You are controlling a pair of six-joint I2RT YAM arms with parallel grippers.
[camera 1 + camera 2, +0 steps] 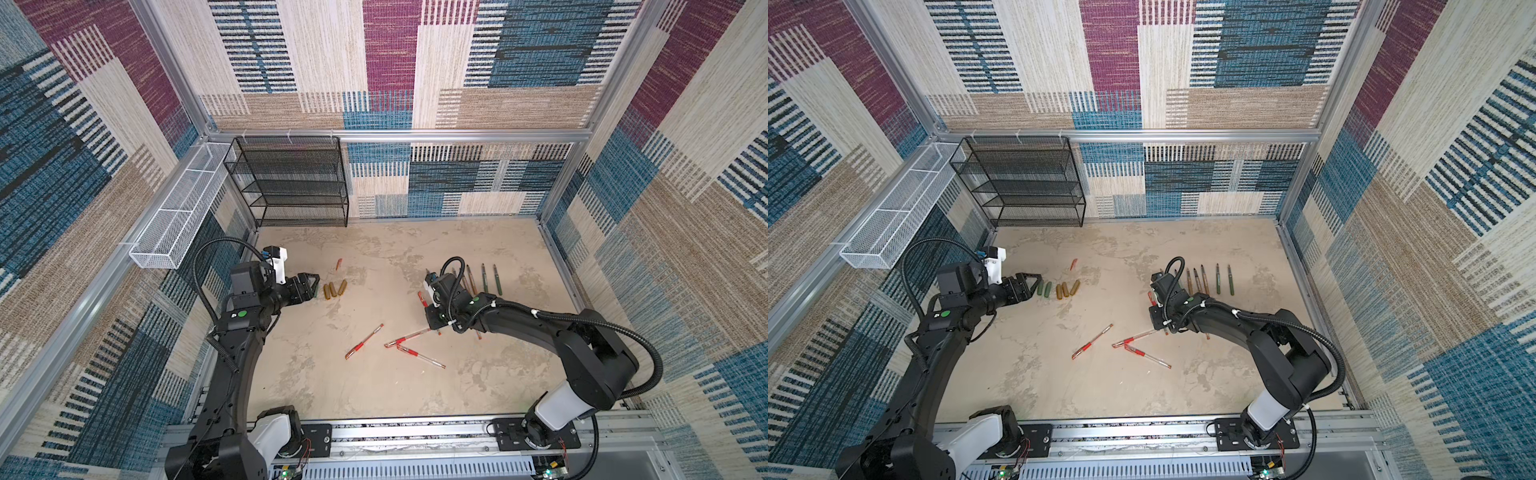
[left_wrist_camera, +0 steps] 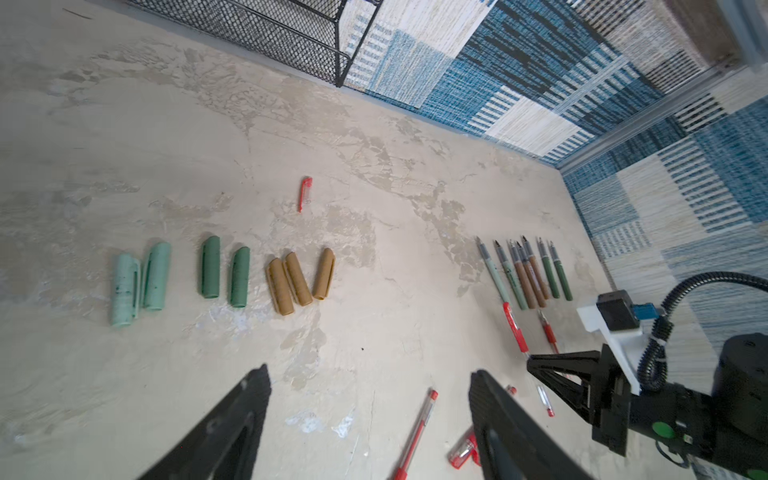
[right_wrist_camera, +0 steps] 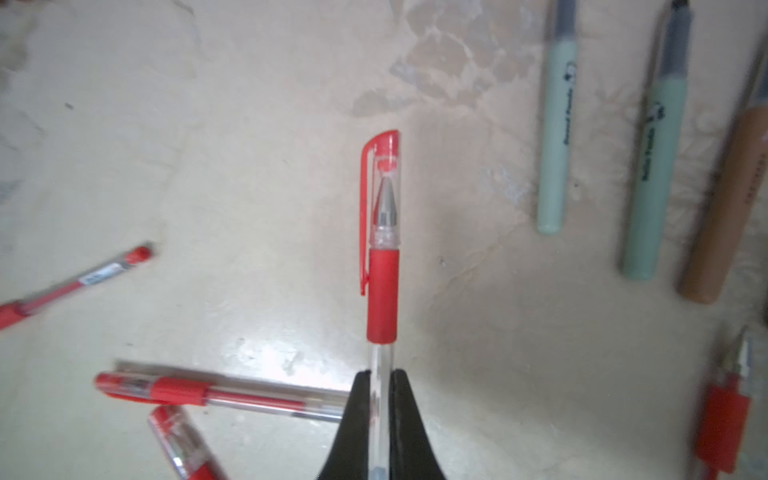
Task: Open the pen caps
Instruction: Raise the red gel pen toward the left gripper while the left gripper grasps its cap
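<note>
Right wrist view gives me the clearest look: the right gripper (image 3: 380, 374) is pinching the transparent barrel of a red gel pen (image 3: 381, 299). Its see-through plastic cap (image 3: 384, 187), with a red end and clip, sits over the pen's tip. In the left wrist view the loose caps lie in a row on the table: two pale mint stubby caps (image 2: 139, 282) touching, two dark green caps (image 2: 226, 270) just beside each other, three golden brown caps (image 2: 299, 278), and one slim red cap (image 2: 304, 193) apart beyond them. The left gripper (image 2: 370, 386) hovers near that row, jaws spread with nothing between them. In both top views the right gripper's fingertips are hidden under its own wrist, and the mint caps are hidden behind the left gripper (image 1: 309, 286). Uncapped pointed pen barrels (image 2: 525, 274) lie side by side near the right wall. Three more red pens (image 1: 364, 341) lie mid-table, too small there for me to judge their caps. Everything rests on a mottled beige tabletop (image 1: 374, 386). Patchwork woven wall panels (image 1: 390, 62) enclose it, with a black wire mesh rack (image 1: 291, 183) at the back and a white mesh trough (image 1: 174, 212) along the left rail.
</note>
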